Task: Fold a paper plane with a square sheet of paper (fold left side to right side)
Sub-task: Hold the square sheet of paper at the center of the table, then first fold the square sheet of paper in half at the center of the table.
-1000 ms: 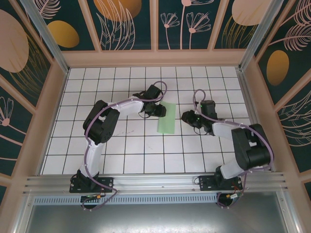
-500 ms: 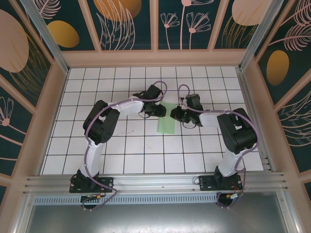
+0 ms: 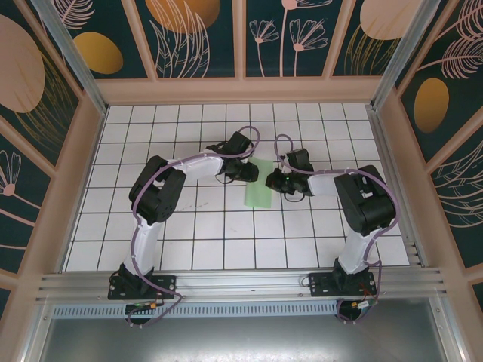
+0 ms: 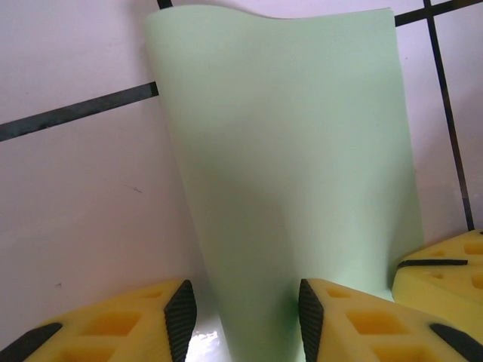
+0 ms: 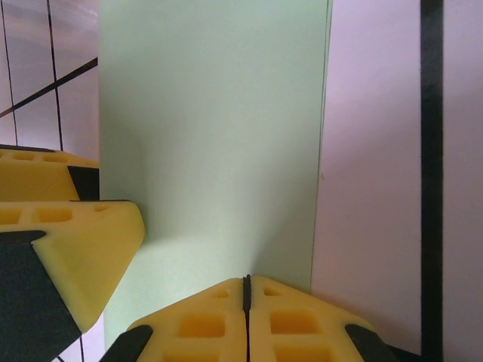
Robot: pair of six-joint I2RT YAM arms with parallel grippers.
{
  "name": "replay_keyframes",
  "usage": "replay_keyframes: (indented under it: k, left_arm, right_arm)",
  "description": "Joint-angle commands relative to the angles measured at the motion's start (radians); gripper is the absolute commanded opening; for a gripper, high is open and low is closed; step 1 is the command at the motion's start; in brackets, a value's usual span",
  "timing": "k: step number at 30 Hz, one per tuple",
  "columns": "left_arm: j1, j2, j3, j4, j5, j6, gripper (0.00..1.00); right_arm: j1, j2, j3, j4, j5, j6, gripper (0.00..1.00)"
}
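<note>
White gridded floor (image 3: 189,226), teal floral walls (image 3: 196,38), green paper (image 3: 259,194) midway

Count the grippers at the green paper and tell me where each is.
2. The left gripper is at the left edge of the square sheet of paper, jaws apart; the right gripper is at its right edge, jaws shut.

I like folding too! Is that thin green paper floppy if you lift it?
Probably floppy: the thin light green folded paper bows wavily at its far edge. Likely light, so a push might slide it over the glossy white tiles.
</note>
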Motion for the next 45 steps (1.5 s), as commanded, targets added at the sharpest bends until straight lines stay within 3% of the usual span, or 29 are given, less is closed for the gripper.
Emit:
replay_keyframes:
  k: [1, 10, 12, 19, 24, 45]
  left_arm:
    - [-0.005, -0.017, -0.010, 0.004, -0.075, 0.026, 0.49]
    - [0.001, -0.227, -0.075, 0.022, -0.178, 0.040, 0.59]
    - [0.001, -0.260, -0.109, 0.059, -0.136, 0.038, 0.58]
    - [0.001, -0.228, -0.146, 0.177, 0.146, 0.007, 0.38]
    - [0.001, -0.171, -0.145, 0.221, 0.238, -0.007, 0.32]
    - [0.002, -0.066, -0.233, 0.207, 0.128, 0.022, 0.26]
  right_arm:
    - [0.005, 0.042, -0.014, -0.080, 0.037, -0.031, 0.08]
    - [0.006, 0.054, -0.023, -0.095, 0.043, -0.037, 0.07]
    - [0.006, 0.055, -0.022, -0.099, 0.048, -0.039, 0.07]
    - [0.005, 0.052, -0.017, -0.114, 0.056, -0.046, 0.07]
    - [0.006, 0.052, -0.017, -0.115, 0.054, -0.046, 0.06]
    - [0.006, 0.050, -0.007, -0.190, 0.076, -0.089, 0.05]
